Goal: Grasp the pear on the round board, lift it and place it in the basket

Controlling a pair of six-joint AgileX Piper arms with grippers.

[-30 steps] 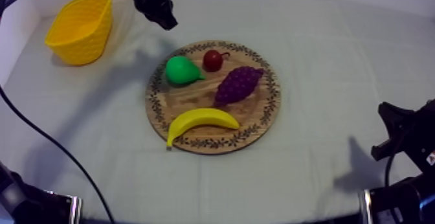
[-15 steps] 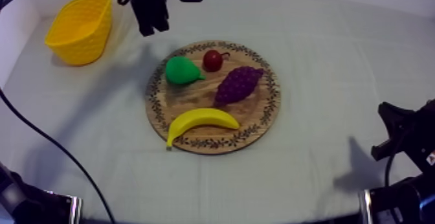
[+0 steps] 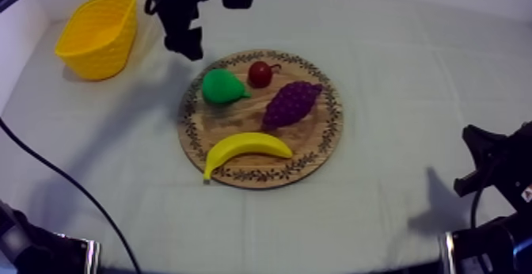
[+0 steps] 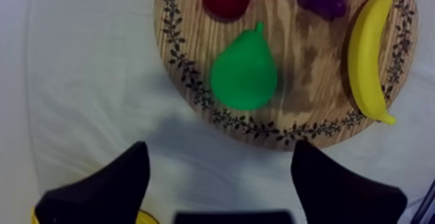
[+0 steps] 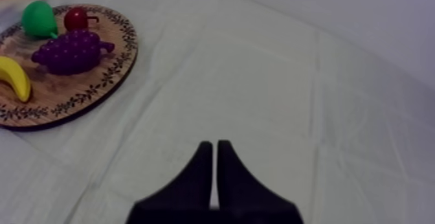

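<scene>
Left gripper (image 4: 220,152) is spread wide with nothing between the fingers, lined up to straddle the pear (image 4: 245,76) just ahead on the wooden board (image 4: 194,100). The yellow basket (image 3: 99,36) sits behind them. Right gripper (image 5: 215,165) is pressed together, parked well clear.

A robot test lab is suggested. A cloth-draped surface (image 3: 396,71) is flanked by two arms (image 3: 180,4), and toy fruit (image 3: 291,103) is laid on a board (image 3: 237,119).
</scene>
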